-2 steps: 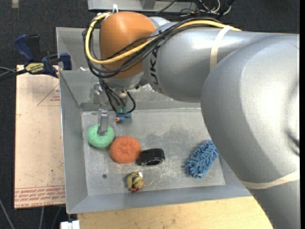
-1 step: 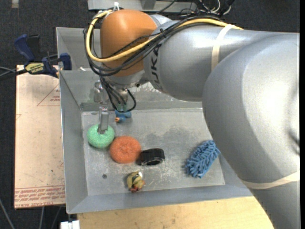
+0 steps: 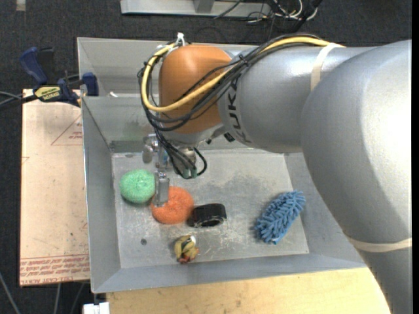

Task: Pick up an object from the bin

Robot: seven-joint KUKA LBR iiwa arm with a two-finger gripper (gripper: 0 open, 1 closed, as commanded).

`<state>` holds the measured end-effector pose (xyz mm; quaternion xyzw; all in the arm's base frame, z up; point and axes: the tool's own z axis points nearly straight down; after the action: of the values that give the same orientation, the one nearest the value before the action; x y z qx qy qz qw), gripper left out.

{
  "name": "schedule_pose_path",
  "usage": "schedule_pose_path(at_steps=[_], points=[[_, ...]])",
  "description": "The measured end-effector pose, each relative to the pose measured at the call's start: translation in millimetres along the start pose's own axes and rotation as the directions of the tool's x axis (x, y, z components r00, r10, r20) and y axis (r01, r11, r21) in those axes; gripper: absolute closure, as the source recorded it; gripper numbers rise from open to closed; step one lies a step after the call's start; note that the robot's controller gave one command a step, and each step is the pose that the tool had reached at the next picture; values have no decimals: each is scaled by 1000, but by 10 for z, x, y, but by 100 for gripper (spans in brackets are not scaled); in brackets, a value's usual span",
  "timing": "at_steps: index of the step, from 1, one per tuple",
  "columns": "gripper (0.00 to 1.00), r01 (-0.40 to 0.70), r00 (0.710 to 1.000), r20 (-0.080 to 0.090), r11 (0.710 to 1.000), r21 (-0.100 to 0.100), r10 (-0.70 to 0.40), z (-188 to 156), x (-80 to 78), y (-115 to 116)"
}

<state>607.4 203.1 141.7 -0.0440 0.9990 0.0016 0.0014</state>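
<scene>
The gripper [image 3: 162, 198] is down at the bin floor in the left middle of the frame, its tip against the upper left edge of an orange puff [image 3: 174, 207], with a green ball [image 3: 137, 187] just beside it on the left. Whether it is open or closed, or has hold of anything, I cannot tell.

Sitting in the gap between the two soft things, it could catch only the puff's fringe and lose it on the lift, or nudge the green ball away. A black ring [image 3: 208, 215] touching the puff's right side might get dragged along.

The arm hides the bin's [image 3: 98, 175] upper right. A small yellowish thing [image 3: 186, 248] at the bottom is hard to identify; a blue fuzzy mop head [image 3: 280, 216] lies well apart, lower right
</scene>
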Motion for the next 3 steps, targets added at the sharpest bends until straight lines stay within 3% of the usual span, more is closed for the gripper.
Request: schedule_pose_path(at_steps=[1, 2, 3], points=[[100, 137, 991, 2, 991, -1, -137, 502, 90, -252], [0, 137, 991, 1, 991, 0, -137, 514, 96, -255], [100, 137, 991, 3, 991, -1, -137, 501, 88, -251]])
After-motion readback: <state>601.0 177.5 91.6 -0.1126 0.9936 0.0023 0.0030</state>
